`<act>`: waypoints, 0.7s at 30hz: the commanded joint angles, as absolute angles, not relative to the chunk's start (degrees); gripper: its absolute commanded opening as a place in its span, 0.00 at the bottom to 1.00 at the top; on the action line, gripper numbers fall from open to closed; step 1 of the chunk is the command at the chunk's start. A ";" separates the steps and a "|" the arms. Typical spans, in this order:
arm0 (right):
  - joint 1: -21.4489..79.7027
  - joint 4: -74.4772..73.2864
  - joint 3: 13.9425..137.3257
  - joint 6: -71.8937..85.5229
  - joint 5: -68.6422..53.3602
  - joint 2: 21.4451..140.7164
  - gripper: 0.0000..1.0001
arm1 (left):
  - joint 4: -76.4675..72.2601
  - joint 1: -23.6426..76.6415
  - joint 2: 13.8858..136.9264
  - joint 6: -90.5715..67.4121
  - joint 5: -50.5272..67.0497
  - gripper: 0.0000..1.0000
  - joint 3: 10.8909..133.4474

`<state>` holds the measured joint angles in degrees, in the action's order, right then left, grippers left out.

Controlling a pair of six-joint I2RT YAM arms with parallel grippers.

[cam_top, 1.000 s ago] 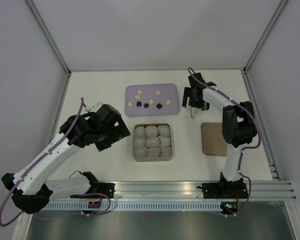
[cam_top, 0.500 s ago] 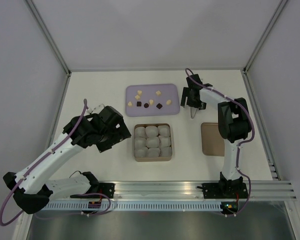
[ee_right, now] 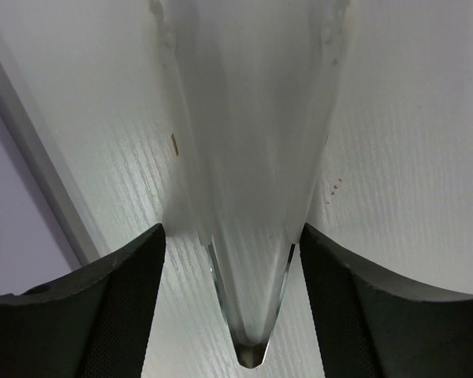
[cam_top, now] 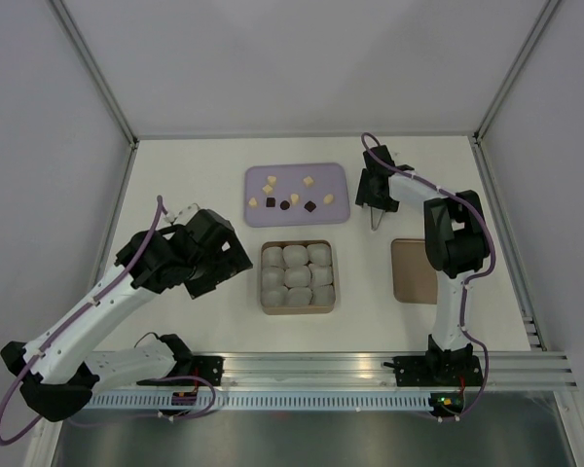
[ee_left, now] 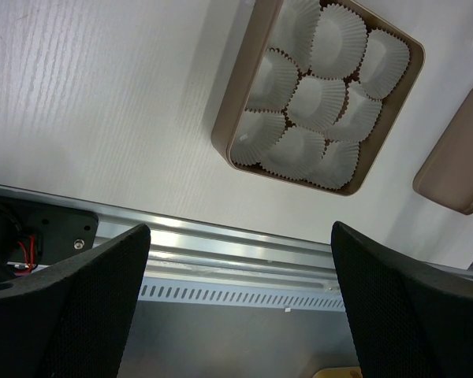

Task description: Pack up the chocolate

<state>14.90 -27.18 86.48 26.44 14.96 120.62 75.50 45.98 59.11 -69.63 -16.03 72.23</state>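
The chocolate [cam_top: 284, 205] lies as several small cream and dark pieces on a lilac tray [cam_top: 333, 175] at the back centre. Silver tongs [cam_top: 374, 218] lie on the table right of the tray. My right gripper [cam_top: 374, 200] is lowered over them. In the right wrist view the tongs [ee_right: 248, 315] run between my right gripper's [ee_right: 231, 236] open fingers, whose tips stand close against their sides. My left gripper [cam_top: 226, 259] hovers wide open left of the tan box [cam_top: 299, 243]. Nothing is between its fingers [ee_left: 79, 299] in the left wrist view.
The tan box [ee_left: 225, 130] holds several white paper cups [ee_left: 315, 102], all without candy. Its tan lid [cam_top: 416, 270] lies to the right of it, below the tongs. A metal rail [cam_top: 311, 368] runs along the near table edge. The lilac tray's edge [ee_right: 8, 197] shows left of the tongs.
The right gripper's fingers have narrowed around the tongs and the wrist has shifted slightly back. The left arm has drifted a little to the left.
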 commanded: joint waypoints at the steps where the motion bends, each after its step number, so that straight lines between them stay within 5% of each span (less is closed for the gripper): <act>1: 14.68 -26.72 83.76 27.94 16.44 120.41 0.72 | 74.53 45.79 58.18 -68.47 -17.23 1.00 71.81; 21: 14.68 -24.70 79.28 25.76 16.79 117.43 0.42 | 74.71 45.79 57.83 -68.64 -17.67 1.00 71.89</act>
